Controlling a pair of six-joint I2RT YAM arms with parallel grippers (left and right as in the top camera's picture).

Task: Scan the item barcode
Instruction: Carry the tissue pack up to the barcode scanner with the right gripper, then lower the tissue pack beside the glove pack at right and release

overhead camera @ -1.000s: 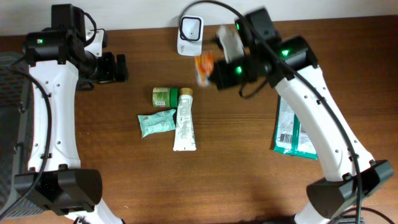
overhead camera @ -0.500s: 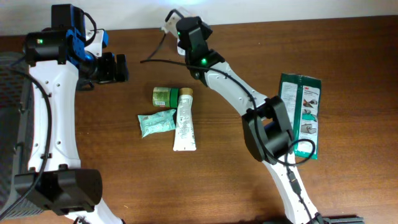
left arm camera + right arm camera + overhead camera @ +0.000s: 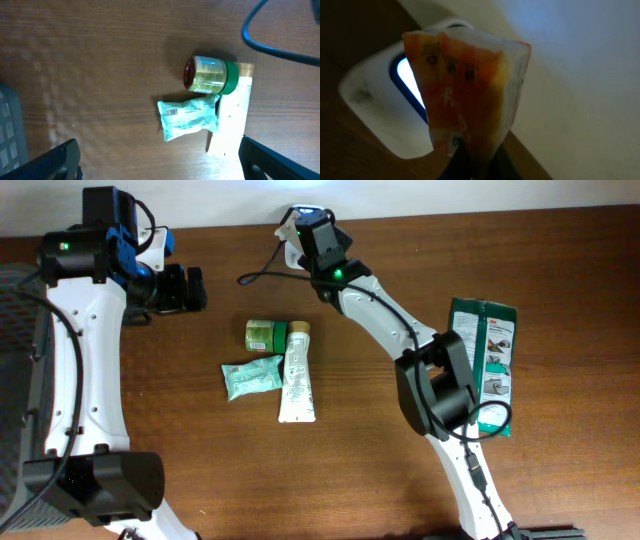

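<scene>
My right pincer [image 3: 475, 156] is squeezing a crinkly orange packet [image 3: 465, 85] | before the white plastic scanner [image 3: 370, 107] | my left pincer [image 3: 160, 160] is gaping wide, empty

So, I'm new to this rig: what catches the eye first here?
The right gripper holds a crinkled orange packet up before the white scanner with its lit window, at the far edge of the wooden table. Mid-table, a green-lidded jar, a mint-green pouch and a white tube lie clustered; a flat dark-green packet lies by the right arm.
</scene>
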